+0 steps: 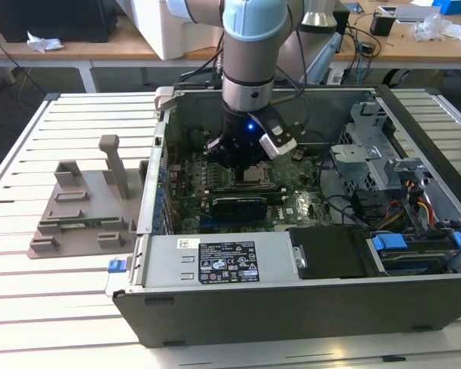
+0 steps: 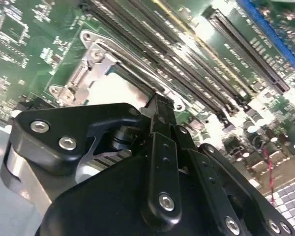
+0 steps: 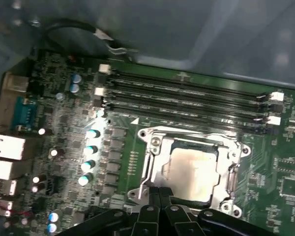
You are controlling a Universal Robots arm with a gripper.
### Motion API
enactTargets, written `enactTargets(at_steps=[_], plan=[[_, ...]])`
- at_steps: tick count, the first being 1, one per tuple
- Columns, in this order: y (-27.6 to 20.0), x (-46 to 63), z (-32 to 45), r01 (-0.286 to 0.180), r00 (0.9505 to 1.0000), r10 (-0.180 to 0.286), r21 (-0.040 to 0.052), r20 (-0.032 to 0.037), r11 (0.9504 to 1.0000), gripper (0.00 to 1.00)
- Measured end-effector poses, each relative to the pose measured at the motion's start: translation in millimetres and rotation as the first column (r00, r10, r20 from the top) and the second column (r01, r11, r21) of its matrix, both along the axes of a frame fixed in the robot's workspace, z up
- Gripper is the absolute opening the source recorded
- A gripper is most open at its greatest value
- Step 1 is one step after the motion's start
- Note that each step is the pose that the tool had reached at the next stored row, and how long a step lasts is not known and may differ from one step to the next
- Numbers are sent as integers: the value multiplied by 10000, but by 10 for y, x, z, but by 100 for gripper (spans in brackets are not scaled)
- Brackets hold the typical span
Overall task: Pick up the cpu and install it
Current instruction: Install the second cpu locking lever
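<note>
The cpu point(image 3: 192, 169) is a silver-grey square lying flat inside the metal socket frame point(image 3: 155, 147) on the green motherboard point(image 3: 123, 162). In the second wrist view its pale top point(image 2: 115, 88) shows just beyond the fingertips. My gripper point(image 3: 159, 191) hangs low over the socket's near edge, its black fingers point(image 2: 160, 123) pressed together with nothing visible between them. In the exterior view the gripper point(image 1: 242, 163) is down inside the open computer case, right at the socket point(image 1: 255, 175).
Long memory slots point(image 3: 187, 98) run beside the socket. A black graphics card point(image 1: 238, 204) sits in front of it in the exterior view. The case walls point(image 1: 292, 307), cables and drive bays point(image 1: 399, 215) surround the board. A grey fixture point(image 1: 84, 207) stands on the slatted table at the exterior view's left.
</note>
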State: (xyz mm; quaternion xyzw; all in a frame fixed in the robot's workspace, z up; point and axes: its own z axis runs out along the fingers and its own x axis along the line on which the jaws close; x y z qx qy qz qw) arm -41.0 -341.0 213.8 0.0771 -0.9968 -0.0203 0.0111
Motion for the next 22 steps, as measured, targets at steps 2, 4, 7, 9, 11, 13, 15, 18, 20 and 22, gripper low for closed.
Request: enactTargets(at_steps=[2, 4, 7, 9, 11, 13, 15, 18, 20, 22], plan=[[71, 50, -3, -3, 10000, 2, -168, -45, 9999, 11], [122, 99, -6, -3, 10000, 0, -268, -88, 9996, 11], [199, 234, -10, -5, 9998, -2, -364, -203, 9993, 11], [220, 263, -3, -7, 9997, -3, -460, -227, 9989, 11], [223, 264, 50, -7, 9997, -6, -577, -227, 9983, 11], [226, 264, 137, -7, 9997, -8, -669, -226, 9978, 11], [232, 264, 251, -7, 9997, -10, -777, -225, 9970, 11], [238, 264, 480, -7, 9997, -14, -898, -226, 9960, 11], [243, 264, 589, -7, 9997, -15, -958, -226, 9954, 11], [244, 265, 604, -9, 9997, -13, -962, -225, 9954, 11]])
